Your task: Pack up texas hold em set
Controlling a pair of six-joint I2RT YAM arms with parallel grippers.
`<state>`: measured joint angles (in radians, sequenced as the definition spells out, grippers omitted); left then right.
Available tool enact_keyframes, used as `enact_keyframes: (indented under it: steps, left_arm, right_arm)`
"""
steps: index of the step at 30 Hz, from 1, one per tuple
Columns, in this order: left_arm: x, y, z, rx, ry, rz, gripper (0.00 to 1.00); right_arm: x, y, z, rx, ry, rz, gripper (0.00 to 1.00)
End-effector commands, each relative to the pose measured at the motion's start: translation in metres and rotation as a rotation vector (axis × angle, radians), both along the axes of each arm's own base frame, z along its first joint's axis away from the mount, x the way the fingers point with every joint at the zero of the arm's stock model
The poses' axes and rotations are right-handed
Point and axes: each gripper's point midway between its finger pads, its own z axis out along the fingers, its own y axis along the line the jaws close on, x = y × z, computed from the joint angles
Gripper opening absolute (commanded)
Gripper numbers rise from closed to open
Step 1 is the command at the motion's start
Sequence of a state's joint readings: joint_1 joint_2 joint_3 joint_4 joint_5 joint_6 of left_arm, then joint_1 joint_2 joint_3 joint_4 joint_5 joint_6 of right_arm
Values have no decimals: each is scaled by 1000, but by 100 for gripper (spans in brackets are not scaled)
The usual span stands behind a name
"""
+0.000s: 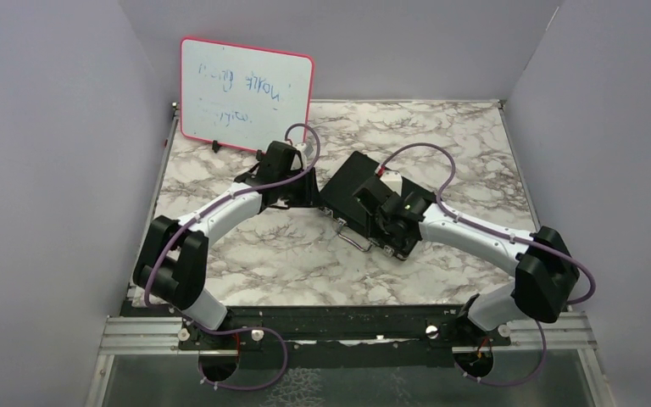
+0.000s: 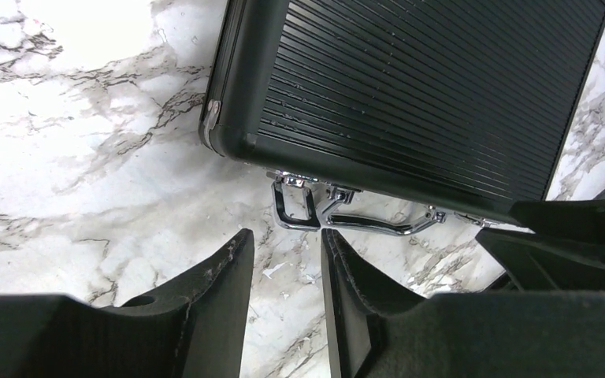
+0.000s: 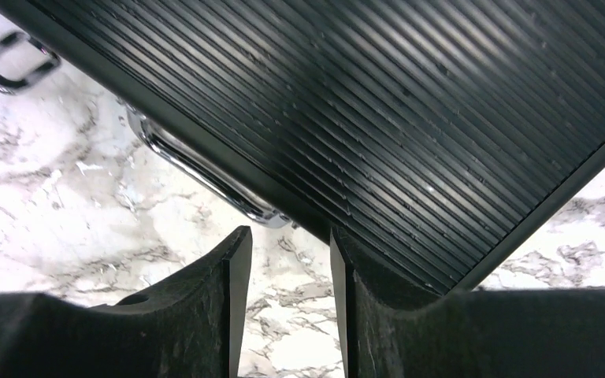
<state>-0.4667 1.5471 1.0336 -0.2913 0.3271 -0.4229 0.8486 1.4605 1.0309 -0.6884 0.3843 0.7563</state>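
Left gripper [image 2: 285, 236] narrowly spread, empty, facing latch [image 2: 295, 206] | right gripper [image 3: 289, 232] likewise, at closed case [image 3: 410, 118] edge | advice: press latch flat squarely, steady case against sliding.

Only writing in view — faint blue marker scrawl on the pink-framed whiteboard [image 1: 246, 93], top line plus a shorter one under it. Too small and blurred to make out any word. Nothing legible in either wrist view.
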Motion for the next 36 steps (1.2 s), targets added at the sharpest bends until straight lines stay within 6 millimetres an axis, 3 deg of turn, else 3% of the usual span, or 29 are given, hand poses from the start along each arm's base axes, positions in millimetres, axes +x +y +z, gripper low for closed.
enact_keyframes:
  steps: [1, 6, 12, 21, 24, 31, 36]
  left_arm:
    - [-5, -6, -9, -22, 42, -32, 40]
    - [-5, -9, -17, -31, 70, -35, 35]
    - [-9, -12, -29, -40, 121, -39, 30]
    - [-40, 3, -67, 9, 203, -53, 14]
    - [-36, 1, -72, -3, 188, -48, 12]
    - [15, -18, -47, -61, 59, 11, 11]
    - [21, 11, -26, 3, -29, 129, 11]
  right_arm:
    - [20, -8, 14, -65, -59, -19, 45]
    - [28, -12, 5, -84, -37, -22, 45]
    - [22, -17, -10, -96, 20, -38, 43]
    - [21, -21, -9, -105, 24, -50, 43]
    - [21, -20, -8, -107, 28, -49, 43]
    - [27, -16, 6, -94, 2, -32, 44]
    - [31, 2, 24, 4, -53, 58, 44]
